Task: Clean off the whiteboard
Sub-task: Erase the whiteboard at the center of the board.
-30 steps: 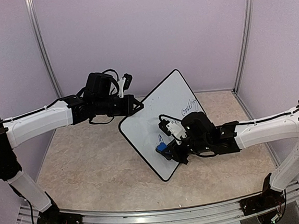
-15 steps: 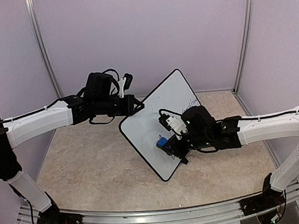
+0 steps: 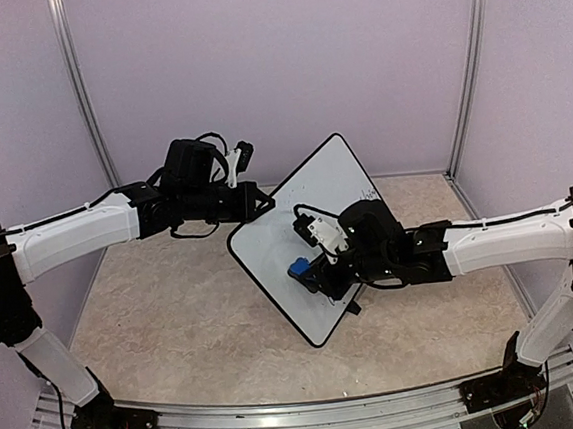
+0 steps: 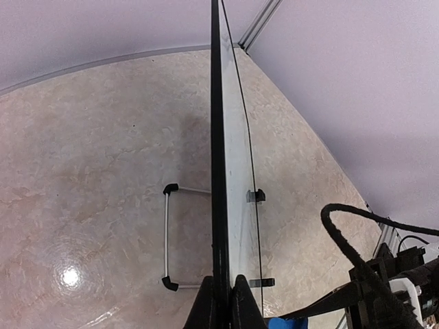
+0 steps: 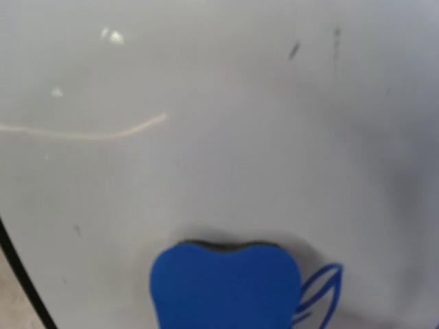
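Observation:
The whiteboard stands tilted on the table, its black rim seen edge-on in the left wrist view. My left gripper is shut on the rim at the board's upper left edge. My right gripper is shut on a blue eraser, which presses flat against the white face. Blue pen strokes show just right of the eraser. The right fingers themselves are hidden in the right wrist view.
A wire stand props the board from behind, and two black clip feet sit on its lower rim. The beige tabletop is enclosed by lilac walls with metal posts. A faint pale streak crosses the board.
My right gripper has slid the eraser up and to the left across the board, over the blue mark there. The left arm and the board have stayed put.

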Available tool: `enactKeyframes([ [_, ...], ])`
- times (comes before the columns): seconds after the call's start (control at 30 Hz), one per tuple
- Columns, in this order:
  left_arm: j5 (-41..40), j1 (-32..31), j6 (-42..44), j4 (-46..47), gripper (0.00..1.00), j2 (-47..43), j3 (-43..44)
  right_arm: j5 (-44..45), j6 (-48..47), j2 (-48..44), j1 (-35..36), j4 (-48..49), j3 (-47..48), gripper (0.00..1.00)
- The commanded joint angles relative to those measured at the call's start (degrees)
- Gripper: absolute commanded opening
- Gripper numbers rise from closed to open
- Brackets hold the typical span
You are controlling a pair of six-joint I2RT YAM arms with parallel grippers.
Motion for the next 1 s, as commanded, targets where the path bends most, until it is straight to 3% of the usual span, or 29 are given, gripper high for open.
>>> enactKeyframes([
  [0.0,-0.5,-0.8,3.8,2.6,0.0,-0.6,0.5,-3.2,2.4,0.4,1.0,0.4,-3.4,0.28],
  [0.4,-0.4,-0.9,3.6,2.8,0.0,-0.8,0.4,1.1,3.9,-4.3,1.3,-2.5,-8.2,0.28],
  [0.8,-0.6,-1.0,3.7,2.6,0.0,-0.8,0.4,4.9,-2.5,-2.9,-1.0,-2.6,1.0,0.3],
  [0.97,-0.7,-1.0,3.8,2.6,0.0,-0.7,0.4,0.8,-2.6,-1.1,-1.4,-1.6,2.7,0.3],
])
